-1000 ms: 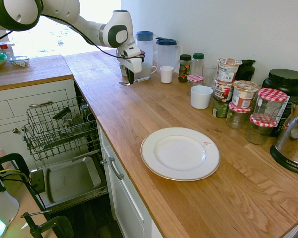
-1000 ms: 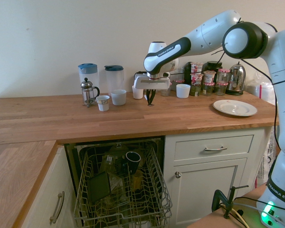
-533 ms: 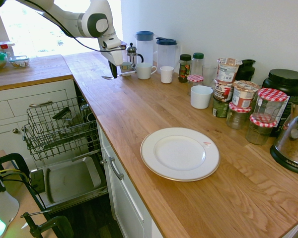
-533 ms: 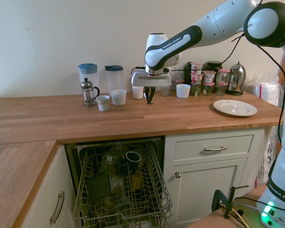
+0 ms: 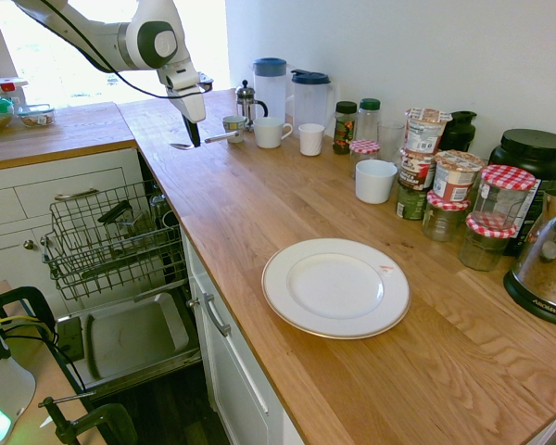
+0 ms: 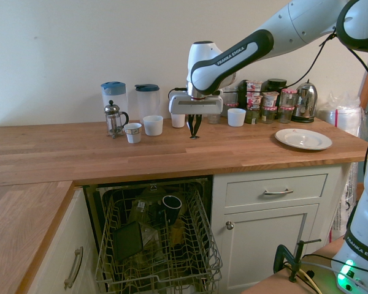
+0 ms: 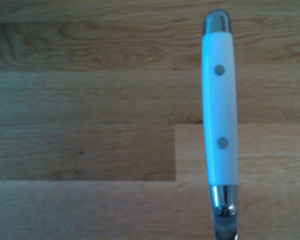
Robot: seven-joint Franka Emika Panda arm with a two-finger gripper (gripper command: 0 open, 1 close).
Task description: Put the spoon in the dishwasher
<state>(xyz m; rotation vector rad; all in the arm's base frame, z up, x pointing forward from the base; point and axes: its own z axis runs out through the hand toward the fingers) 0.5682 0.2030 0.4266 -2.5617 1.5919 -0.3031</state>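
My gripper point(image 5: 194, 139) hangs just above the wooden counter point(image 5: 287, 213) and is shut on the spoon point(image 5: 180, 146). The spoon lies level, its silver bowl poking out one side of the fingers and its handle out the other. In the wrist view the spoon's handle point(image 7: 219, 110) is white with two rivets and metal ends, over bare wood. The second exterior view shows the gripper point(image 6: 194, 131) pointing straight down. The dishwasher stands open below the counter, its wire rack point(image 5: 102, 243) pulled out over the lowered door panel point(image 5: 130, 336). The rack point(image 6: 159, 245) holds a dark mug point(image 6: 171, 204) and other dishes.
Behind the gripper stand a French press point(image 5: 246, 102), two blue-lidded jugs point(image 5: 271, 83) and white cups point(image 5: 271, 133). Further along the counter are jars point(image 5: 459, 190), a white plate point(image 5: 335, 287) and a kettle point(image 5: 547, 269). White drawers point(image 5: 56, 195) flank the dishwasher.
The arm has carried the spoon along the counter, away from the cups and toward the corner above the dishwasher. The gripper stayed shut on it.
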